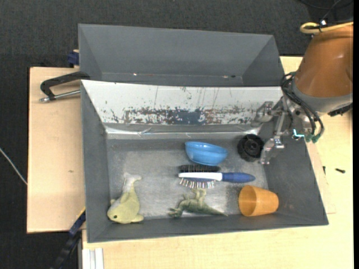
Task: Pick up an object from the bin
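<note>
Orange cup (258,201), gripper (269,153) nr black round obj (250,147)

1 ea: bowl (205,152), brush (213,177), cup (258,200), black roll (250,147), green lizard (196,204), yellow fish (126,207).

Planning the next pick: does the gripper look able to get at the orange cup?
Likely yes: the cup lies uncovered, apart from the brush, and the gripper hangs close by.

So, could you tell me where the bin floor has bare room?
The floor's left part is bare, between the bin's left wall, the blue bowl and the yellow toy fish. The right is crowded: hairbrush, green toy, orange cup, black round thing.
</note>
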{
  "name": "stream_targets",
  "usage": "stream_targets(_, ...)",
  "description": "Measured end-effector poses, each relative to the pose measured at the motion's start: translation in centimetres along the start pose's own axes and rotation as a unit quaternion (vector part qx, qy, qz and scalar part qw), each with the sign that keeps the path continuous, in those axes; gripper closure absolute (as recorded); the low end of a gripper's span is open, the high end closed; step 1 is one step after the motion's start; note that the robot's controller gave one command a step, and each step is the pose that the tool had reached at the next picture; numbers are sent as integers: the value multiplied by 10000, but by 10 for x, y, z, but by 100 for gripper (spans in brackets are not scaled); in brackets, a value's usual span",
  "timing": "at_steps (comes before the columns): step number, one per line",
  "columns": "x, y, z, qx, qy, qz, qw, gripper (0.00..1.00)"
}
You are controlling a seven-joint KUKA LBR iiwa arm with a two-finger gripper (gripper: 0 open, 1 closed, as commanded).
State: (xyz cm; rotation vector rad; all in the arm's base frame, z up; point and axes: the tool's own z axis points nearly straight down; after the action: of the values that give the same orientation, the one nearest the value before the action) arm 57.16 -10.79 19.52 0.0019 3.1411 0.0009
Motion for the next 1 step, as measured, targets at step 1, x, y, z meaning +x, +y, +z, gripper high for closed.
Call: stream_targets(1,-18,-9,119,1,-26,-1820,9833,0)
